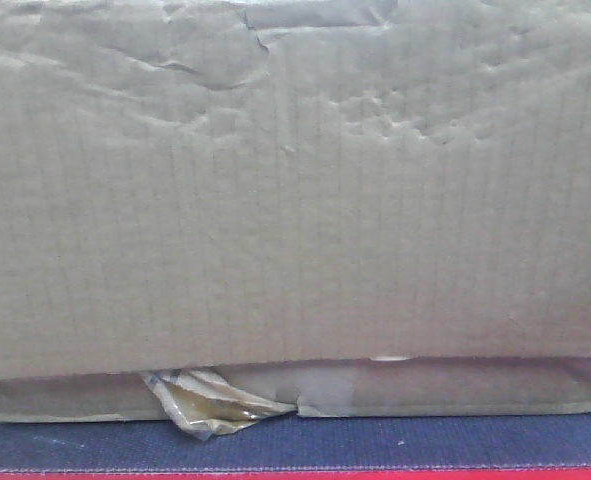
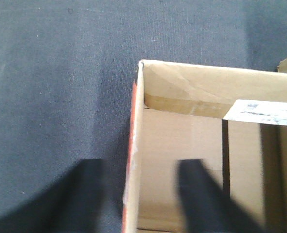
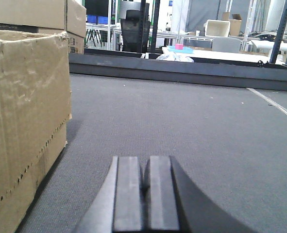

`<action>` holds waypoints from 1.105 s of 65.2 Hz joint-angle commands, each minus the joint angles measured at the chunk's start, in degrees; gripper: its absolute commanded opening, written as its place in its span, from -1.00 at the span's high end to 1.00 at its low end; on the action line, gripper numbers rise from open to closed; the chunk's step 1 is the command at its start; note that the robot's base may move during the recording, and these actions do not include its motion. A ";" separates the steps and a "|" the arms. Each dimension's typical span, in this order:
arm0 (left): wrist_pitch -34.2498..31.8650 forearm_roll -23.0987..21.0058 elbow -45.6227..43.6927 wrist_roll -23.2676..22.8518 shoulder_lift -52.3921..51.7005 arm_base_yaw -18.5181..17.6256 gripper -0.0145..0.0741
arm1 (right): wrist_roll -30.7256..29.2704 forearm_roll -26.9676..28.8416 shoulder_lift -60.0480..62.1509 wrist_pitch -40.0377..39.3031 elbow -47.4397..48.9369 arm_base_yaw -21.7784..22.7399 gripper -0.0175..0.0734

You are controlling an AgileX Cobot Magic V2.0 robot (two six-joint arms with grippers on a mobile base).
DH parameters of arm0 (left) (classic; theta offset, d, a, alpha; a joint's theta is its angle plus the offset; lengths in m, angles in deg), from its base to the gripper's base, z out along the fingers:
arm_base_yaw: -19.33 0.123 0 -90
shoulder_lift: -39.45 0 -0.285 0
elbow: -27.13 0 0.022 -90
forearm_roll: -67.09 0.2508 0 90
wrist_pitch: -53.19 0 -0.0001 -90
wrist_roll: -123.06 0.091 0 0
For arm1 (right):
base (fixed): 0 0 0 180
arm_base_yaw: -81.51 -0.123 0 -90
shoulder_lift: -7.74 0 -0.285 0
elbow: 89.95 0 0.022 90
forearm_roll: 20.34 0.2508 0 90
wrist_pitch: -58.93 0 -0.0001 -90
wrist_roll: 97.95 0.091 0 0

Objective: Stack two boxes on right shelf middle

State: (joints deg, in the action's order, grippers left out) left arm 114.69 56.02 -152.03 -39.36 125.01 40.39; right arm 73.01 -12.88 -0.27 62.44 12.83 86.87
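Observation:
The tall, wide cardboard box (image 1: 295, 200) fills the front view and rests on the shallow box (image 1: 455, 390), which has a curl of yellowish tape (image 1: 210, 400) at its front. Both stand on grey carpet (image 1: 425, 445). From above, my left gripper (image 2: 139, 165) is open and straddles the side wall (image 2: 138, 136) of an open box, one finger (image 2: 87, 194) outside it and the other inside. My right gripper (image 3: 141, 162) is shut on nothing, low over the carpet, with a cardboard box (image 3: 22, 111) to its left. The shelf is out of view.
A red edge (image 1: 295, 476) borders the carpet at the front. A white label (image 2: 264, 112) lies across the open box's rim. Beyond the right gripper a dark raised ledge (image 3: 182, 68) bounds the carpet, and more cardboard boxes (image 3: 36, 12) stand at the far left.

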 commanded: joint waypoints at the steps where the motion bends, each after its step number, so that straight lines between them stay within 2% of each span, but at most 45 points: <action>1: -1.71 0.34 -0.82 2.57 1.59 0.16 -0.28 | 0.01 -0.30 0.22 -1.03 0.00 0.28 0.97; 10: -1.25 -0.15 -0.82 4.95 6.58 -0.37 -0.35 | 0.01 -0.30 0.22 -1.03 0.00 0.28 0.97; 23: -1.22 0.54 -0.82 6.02 12.38 -3.09 -0.25 | 0.01 -0.30 0.22 -1.03 0.00 0.28 0.97; 33: -0.52 1.33 -0.82 6.02 14.63 -2.98 -0.16 | 0.01 -0.30 0.22 -1.03 0.00 0.28 0.97; 49: -0.75 1.60 -0.82 5.79 14.51 -2.98 -0.16 | 0.01 -0.30 0.22 -1.03 0.00 0.28 0.97; 61: -0.19 7.36 -0.82 -0.75 14.51 -2.98 -0.16 | 0.01 -0.30 0.22 -1.03 0.00 0.28 0.97; 72: -0.29 5.78 -0.82 -0.75 14.51 -2.98 -0.16 | 0.01 -0.30 0.22 -1.03 0.00 0.28 0.97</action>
State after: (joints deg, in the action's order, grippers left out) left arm 114.27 63.07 -152.47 -39.29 139.86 37.54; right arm 73.01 -12.88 -0.27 62.44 12.83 86.87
